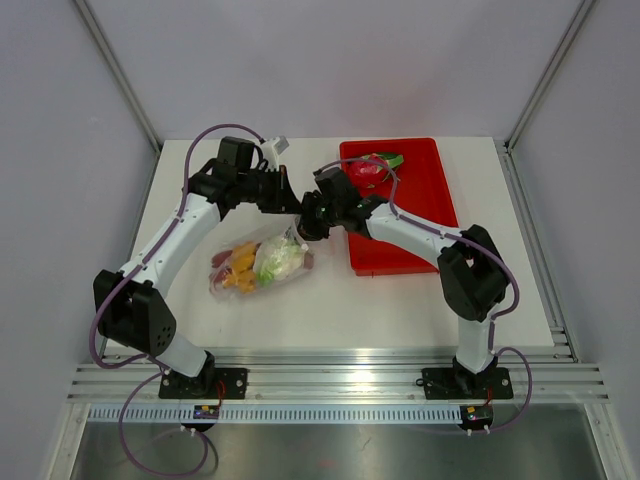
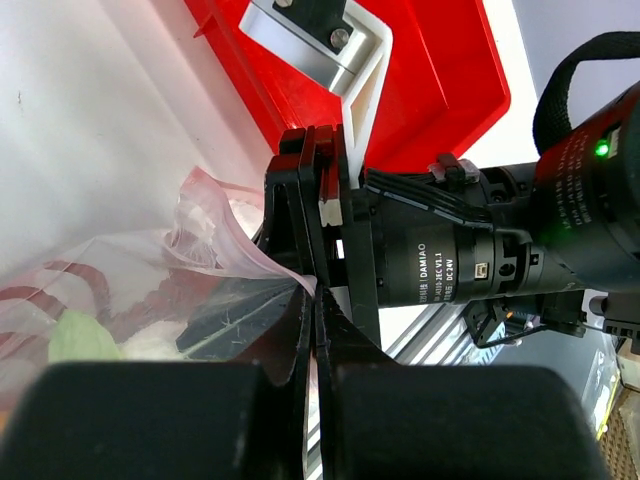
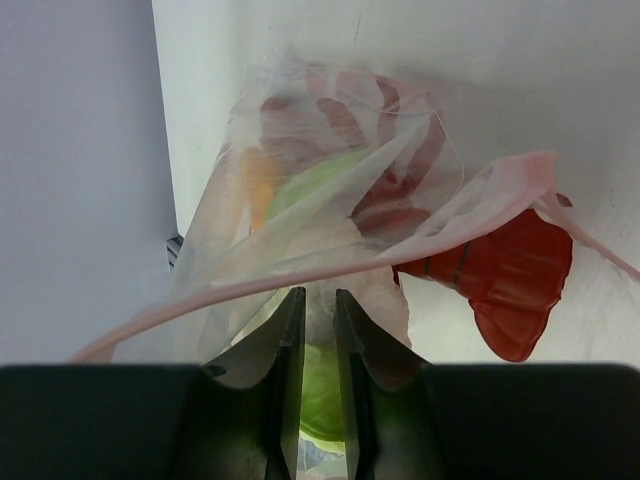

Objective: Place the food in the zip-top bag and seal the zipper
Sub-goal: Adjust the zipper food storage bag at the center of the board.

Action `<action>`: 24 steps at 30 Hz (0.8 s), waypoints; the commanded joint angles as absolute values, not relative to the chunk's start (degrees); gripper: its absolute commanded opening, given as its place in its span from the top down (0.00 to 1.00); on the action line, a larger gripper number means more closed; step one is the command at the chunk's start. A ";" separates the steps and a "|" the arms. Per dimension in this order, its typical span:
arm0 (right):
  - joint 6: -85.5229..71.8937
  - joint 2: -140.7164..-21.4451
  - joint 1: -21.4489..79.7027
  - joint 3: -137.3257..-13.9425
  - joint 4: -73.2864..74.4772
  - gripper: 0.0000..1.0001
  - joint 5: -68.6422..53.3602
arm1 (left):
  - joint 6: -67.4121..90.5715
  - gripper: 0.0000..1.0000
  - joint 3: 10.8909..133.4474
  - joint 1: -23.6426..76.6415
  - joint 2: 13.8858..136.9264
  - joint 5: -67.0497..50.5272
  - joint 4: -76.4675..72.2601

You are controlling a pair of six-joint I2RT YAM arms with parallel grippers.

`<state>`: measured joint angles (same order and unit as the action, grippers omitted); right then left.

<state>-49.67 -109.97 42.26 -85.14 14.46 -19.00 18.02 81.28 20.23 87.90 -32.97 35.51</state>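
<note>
At the middle of the white tabletop [image 1: 400, 310], the clear, crinkly plastic zip-top bag [image 1: 255, 265] is seen lying near the left side of the red plastic tray [image 1: 425, 185]. The filling step is judged largely done: the food [image 1: 243, 268], an orange-yellow piece, a pale green-and-white lump and dark-red chilies, is held inside the film. One glossy red piece [image 3: 505, 275] is seen by the mouth in the right wrist view, and it cannot be told whether it is fully inside. What is left is the sealing. The narrow pink-red zipper strip [image 3: 490, 190] is raised at the bag's end nearest the tray, where both arms meet. The left gripper [image 2: 314, 320] is pressed together on that strip. The right gripper [image 3: 318, 305] is closed to a thin slit, with nothing pinched in it and the strip just beyond its fingertips. The strip is shown bowed and twisted, and one end seems parted into two strands, so the closure is judged unfinished. The bag looks limp, wrinkled and bulged by its load.
</note>
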 commanded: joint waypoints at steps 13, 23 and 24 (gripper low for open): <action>-44.74 -90.01 39.65 -80.42 21.97 0.36 -3.77 | 17.05 1.00 84.20 20.39 85.60 -37.00 30.24; -38.42 -90.17 31.82 -77.60 26.80 0.25 -6.24 | 16.88 1.00 86.04 20.39 85.43 -37.44 30.76; -37.54 -91.65 31.90 -78.30 27.94 0.23 -7.02 | 16.87 1.00 86.31 20.39 85.34 -37.35 30.94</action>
